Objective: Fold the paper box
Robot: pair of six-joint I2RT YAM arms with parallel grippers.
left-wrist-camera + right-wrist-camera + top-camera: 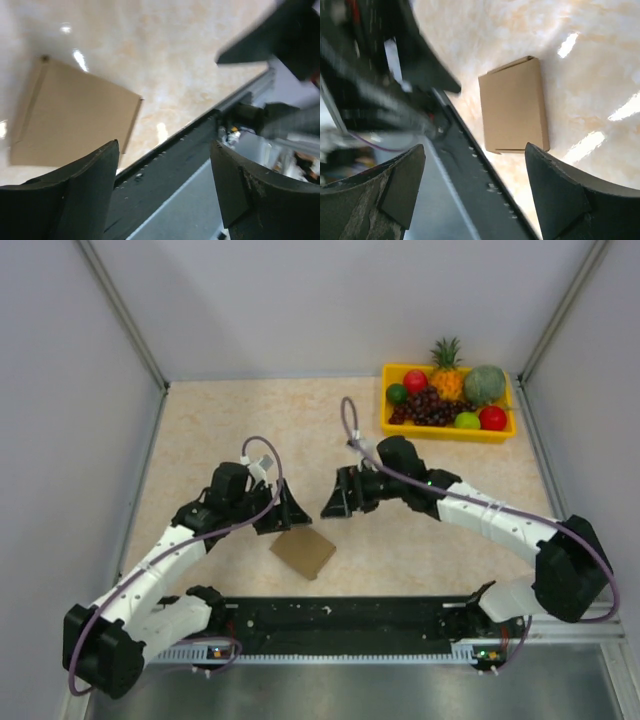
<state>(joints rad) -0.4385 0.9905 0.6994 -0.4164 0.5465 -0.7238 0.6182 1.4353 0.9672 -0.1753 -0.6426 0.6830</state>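
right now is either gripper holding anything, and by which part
Nothing is held. The left gripper and right gripper are open; the paper box lies on the table, untouched.

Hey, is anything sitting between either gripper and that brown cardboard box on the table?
Nothing visible does. The small flat brown cardboard paper box lies alone on the beige table, with only bare tabletop between it and the open left gripper and the open right gripper. The yellow plastic fruit tray sits away in the far right corner.
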